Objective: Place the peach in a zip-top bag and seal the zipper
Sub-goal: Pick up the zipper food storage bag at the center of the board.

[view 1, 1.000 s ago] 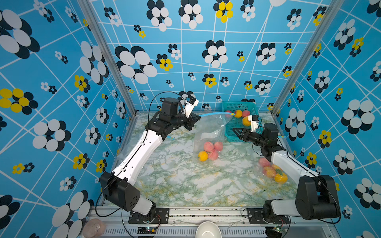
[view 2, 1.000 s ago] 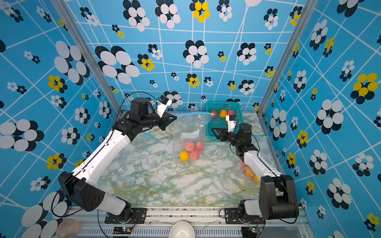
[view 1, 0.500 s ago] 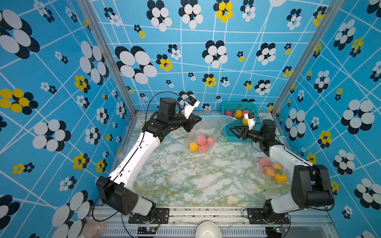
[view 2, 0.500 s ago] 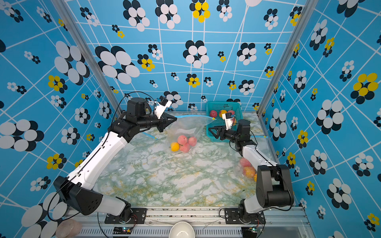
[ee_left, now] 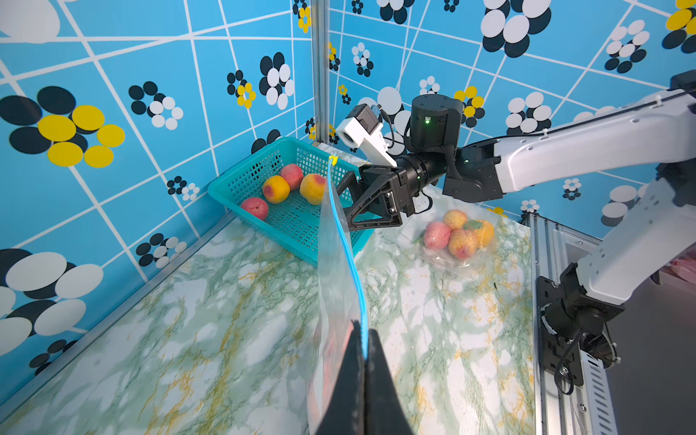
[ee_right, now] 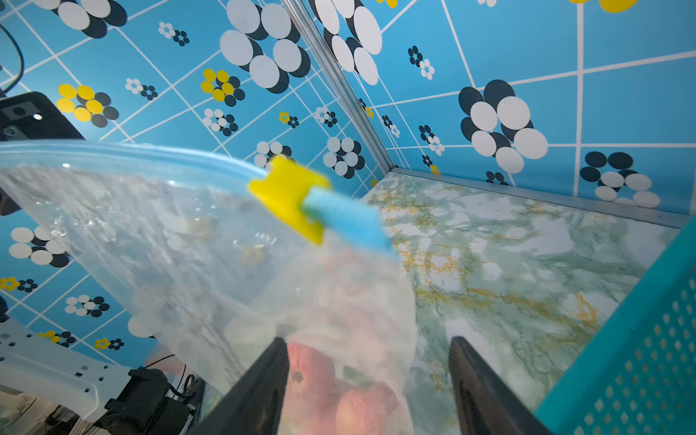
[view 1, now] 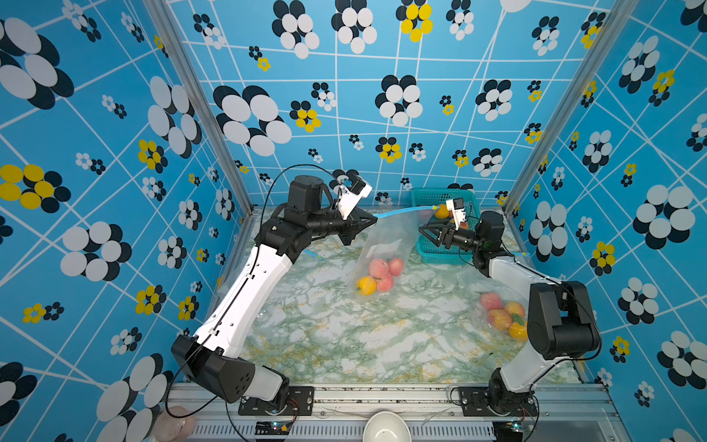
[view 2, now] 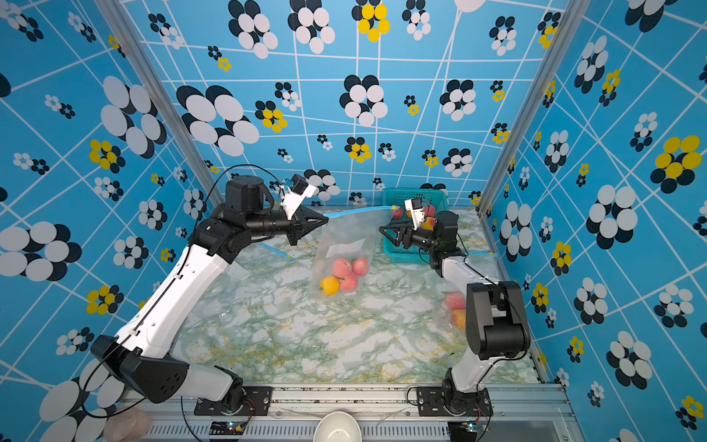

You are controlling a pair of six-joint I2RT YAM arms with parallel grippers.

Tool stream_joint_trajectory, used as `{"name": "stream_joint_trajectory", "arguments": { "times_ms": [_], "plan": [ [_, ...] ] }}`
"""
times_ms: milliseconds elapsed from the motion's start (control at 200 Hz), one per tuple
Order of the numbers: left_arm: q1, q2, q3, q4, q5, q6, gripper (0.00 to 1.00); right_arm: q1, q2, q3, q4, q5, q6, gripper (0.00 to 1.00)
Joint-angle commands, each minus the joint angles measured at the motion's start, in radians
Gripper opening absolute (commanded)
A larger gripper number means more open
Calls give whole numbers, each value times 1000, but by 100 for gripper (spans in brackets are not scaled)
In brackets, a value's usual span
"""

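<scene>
Pink and yellow peaches [view 1: 378, 269] are inside the clear plastic zip-top bag [view 1: 386, 239], bunched at its bottom, which hangs above the green-veined marble tabletop [view 1: 363, 336]. The bag hangs slack from its blue zipper strip [view 1: 401, 211]. The yellow plastic slider [ee_right: 288, 196] sits at the strip's end toward the teal plastic mesh basket [view 1: 436, 253]. From the left wrist view the strip reads as a single closed line. I can't tell if the last bit past the slider is shut.

Risks, my read:
- The bag is held up by one pinch only. If that slips, the bag drops and the strip twists.
- The right jaws straddle the film just under the slider. Closing there would grab film, not the slider.
- Any pull on the slider back along the strip would unzip it.
- The bag's edge is close to the basket rim, so it could snag.

Pose: the left gripper [view 1: 374, 219] is stretched out level near the back wall, jaws clamped tight on the strip's other end. The right gripper [view 1: 425, 235] is level too and faces it from in front of the basket. Its jaws are spread wide, holding nothing, with the bag's side edge between them in the right wrist view. A second clear bag of peaches [view 1: 501, 317] lies by the right arm's base, well apart.
</scene>
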Motion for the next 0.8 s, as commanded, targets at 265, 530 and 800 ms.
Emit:
{"name": "stream_joint_trajectory", "arguments": {
  "times_ms": [265, 530, 800],
  "plan": [
    [16, 15, 114, -56, 91, 31, 0, 96, -19, 35, 111, -166, 64, 66],
    [49, -1, 102, -46, 74, 26, 0, 103, -112, 27, 16, -73, 51, 23],
    [62, -37, 38, 42, 30, -52, 0, 104, -285, 4, -295, 52, -53, 7]
  ]
}}
